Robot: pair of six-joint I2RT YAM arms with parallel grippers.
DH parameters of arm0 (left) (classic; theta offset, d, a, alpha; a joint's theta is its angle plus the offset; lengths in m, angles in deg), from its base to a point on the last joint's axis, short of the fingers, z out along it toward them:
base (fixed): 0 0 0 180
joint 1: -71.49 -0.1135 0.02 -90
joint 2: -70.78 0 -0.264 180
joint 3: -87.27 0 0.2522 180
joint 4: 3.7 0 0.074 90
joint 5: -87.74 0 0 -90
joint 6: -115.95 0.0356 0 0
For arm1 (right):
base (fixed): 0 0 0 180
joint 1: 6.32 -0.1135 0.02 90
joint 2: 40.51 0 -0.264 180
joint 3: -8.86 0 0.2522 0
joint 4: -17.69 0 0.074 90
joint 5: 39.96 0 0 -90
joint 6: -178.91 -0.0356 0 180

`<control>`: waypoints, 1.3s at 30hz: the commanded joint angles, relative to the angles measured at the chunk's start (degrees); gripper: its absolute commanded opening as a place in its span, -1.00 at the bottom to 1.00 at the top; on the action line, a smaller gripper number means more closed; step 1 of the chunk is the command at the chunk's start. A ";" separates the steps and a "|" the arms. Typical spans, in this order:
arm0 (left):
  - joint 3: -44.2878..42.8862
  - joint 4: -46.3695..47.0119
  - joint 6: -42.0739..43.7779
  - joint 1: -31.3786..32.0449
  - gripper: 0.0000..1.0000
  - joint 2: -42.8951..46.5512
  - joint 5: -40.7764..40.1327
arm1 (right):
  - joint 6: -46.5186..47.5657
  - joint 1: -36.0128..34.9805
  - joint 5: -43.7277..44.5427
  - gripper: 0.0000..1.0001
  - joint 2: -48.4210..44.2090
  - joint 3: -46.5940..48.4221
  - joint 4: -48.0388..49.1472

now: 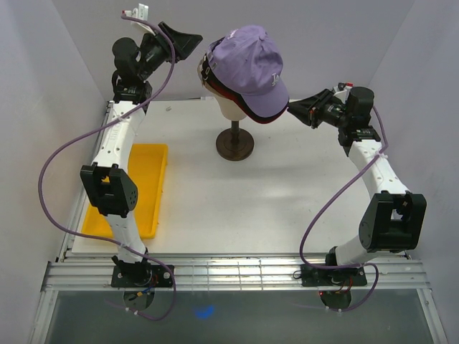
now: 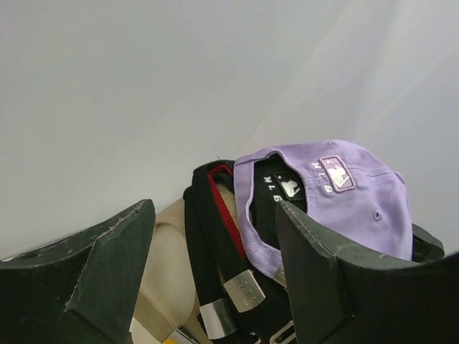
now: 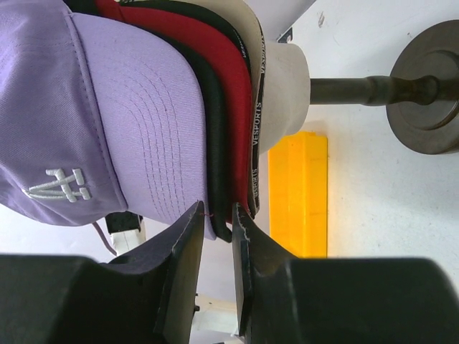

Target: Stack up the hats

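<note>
Lavender cap (image 1: 251,68) topping cap stack (image 3: 233,86) on mannequin head (image 1: 232,107), left fingers (image 1: 183,39) spread wide behind the crown, right fingers (image 3: 183,265) narrow, pinching the lavender brim edge.

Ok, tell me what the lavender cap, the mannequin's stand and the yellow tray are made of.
Lavender cap: woven fabric, matte, going by the stitched brim rows and embroidered logo. Stand: probably wood, dark with a dull sheen. Yellow tray: likely moulded plastic, smooth and uniformly coloured.
</note>
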 commanded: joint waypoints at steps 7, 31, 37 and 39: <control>5.23 2.47 -3.75 -2.87 0.59 10.84 0.68 | 2.63 3.14 0.49 -0.44 -4.19 0.57 -1.84; 45.66 -41.91 14.70 2.75 0.58 57.95 -13.46 | 49.20 4.12 20.53 0.11 -36.79 -1.01 -43.06; 52.52 -43.68 13.74 3.81 0.57 63.14 -12.69 | 53.42 1.48 26.15 0.41 -41.89 -3.65 -44.82; 53.49 -43.68 13.74 3.81 0.57 64.20 -12.51 | 53.95 1.30 26.50 0.46 -42.42 -4.79 -45.08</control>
